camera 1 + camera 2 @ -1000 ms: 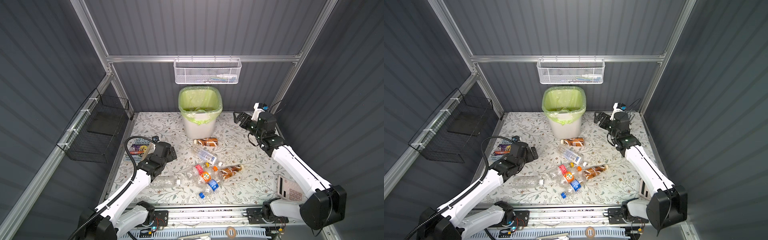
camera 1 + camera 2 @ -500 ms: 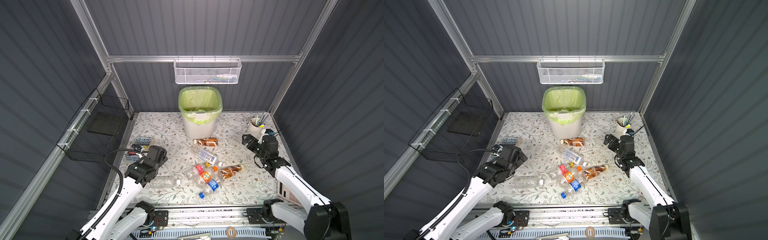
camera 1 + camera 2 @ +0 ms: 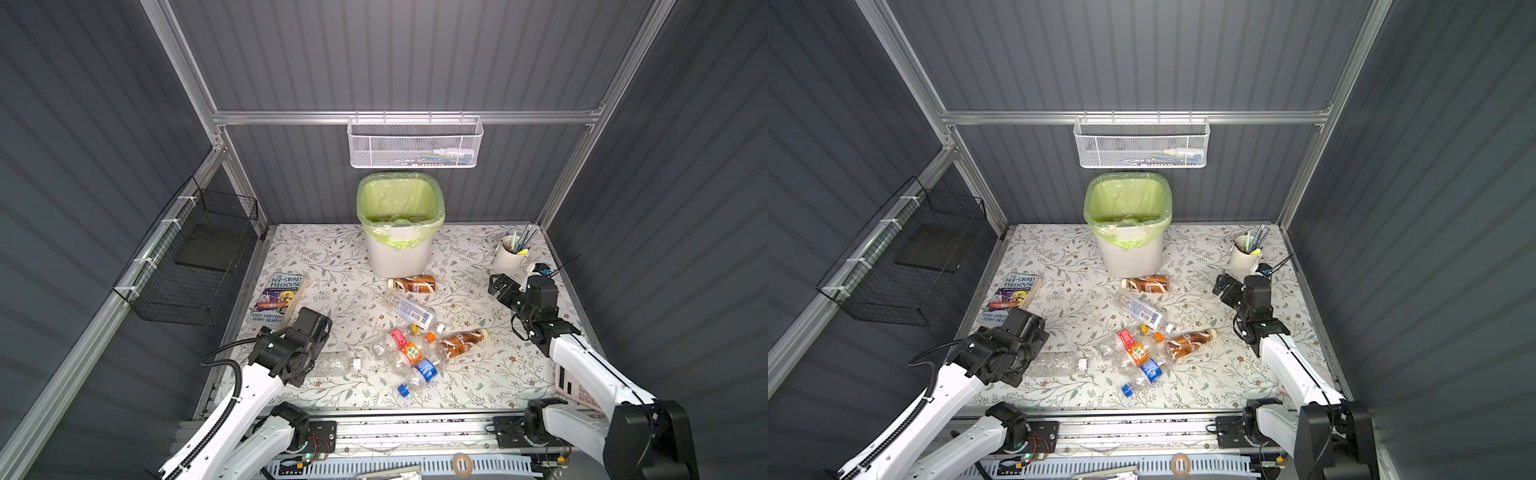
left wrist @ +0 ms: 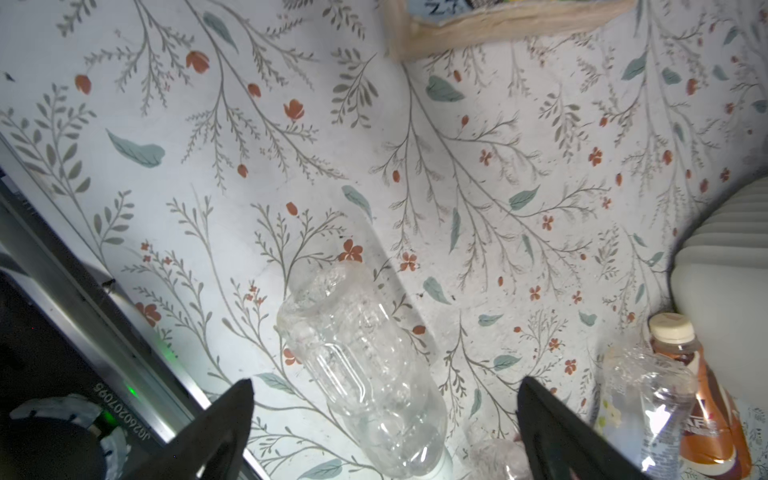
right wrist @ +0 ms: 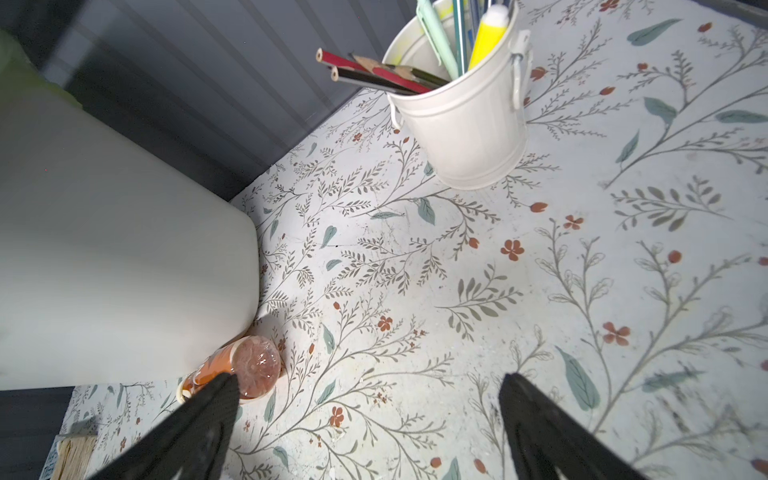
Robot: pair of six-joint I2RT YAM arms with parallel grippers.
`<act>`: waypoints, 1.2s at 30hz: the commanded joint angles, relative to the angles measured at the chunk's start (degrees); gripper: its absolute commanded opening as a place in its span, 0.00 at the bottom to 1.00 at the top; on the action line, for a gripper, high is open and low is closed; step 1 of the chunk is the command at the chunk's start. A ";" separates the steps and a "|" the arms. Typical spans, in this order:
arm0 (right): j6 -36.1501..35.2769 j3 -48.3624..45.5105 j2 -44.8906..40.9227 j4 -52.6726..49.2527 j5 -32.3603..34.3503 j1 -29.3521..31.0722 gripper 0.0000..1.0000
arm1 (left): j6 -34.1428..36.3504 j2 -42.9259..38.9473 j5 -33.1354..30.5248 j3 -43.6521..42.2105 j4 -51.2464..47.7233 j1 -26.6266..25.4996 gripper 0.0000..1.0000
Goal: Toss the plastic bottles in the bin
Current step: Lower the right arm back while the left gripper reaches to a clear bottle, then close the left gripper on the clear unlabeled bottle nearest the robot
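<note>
- Plastic bottles (image 3: 411, 353) lie on their sides on the flowered surface (image 3: 332, 257). Taking its middle as the dial's centre, a heap with red, orange, blue and brown labels sits at 6 o'clock.
- One unlabelled clear bottle (image 4: 365, 374) lies alone at 7 o'clock, its white cap toward the heap.
- Over it hangs the left gripper (image 4: 384, 386), jaws spread wide to either side of the bottle and gripping nothing.
- A blue-and-white bottle (image 3: 409, 309) lies near the centre.
- At 3 o'clock the right gripper (image 5: 370, 379) is wide open and empty above bare surface.
- A book (image 3: 280, 297) lies at 9 o'clock.
- A brown-labelled bottle (image 3: 413, 284) lies at 12 o'clock, just before the foot of the bin (image 3: 399, 257).
- That green-lined bin stands at 12 o'clock by the far wall, with clear plastic showing at its bottom.
- A cup of pens (image 3: 508, 259) stands at 2 o'clock.
</note>
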 commanded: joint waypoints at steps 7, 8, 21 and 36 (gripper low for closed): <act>0.25 0.41 1.93 0.52 -0.89 -0.44 0.99 | -0.61 5.71 4.93 -5.93 11.22 -0.38 0.95; 0.36 0.53 1.86 0.23 -0.96 -0.52 0.99 | -0.45 6.42 5.38 -6.63 12.85 -0.43 0.95; 0.66 1.78 -1.85 -4.40 0.88 -0.54 0.99 | 2.29 14.83 8.91 -12.08 26.80 -0.40 0.84; 1.49 0.64 -5.73 -6.93 2.19 -0.79 0.99 | 13.31 9.25 -0.63 -6.13 29.90 -0.28 0.57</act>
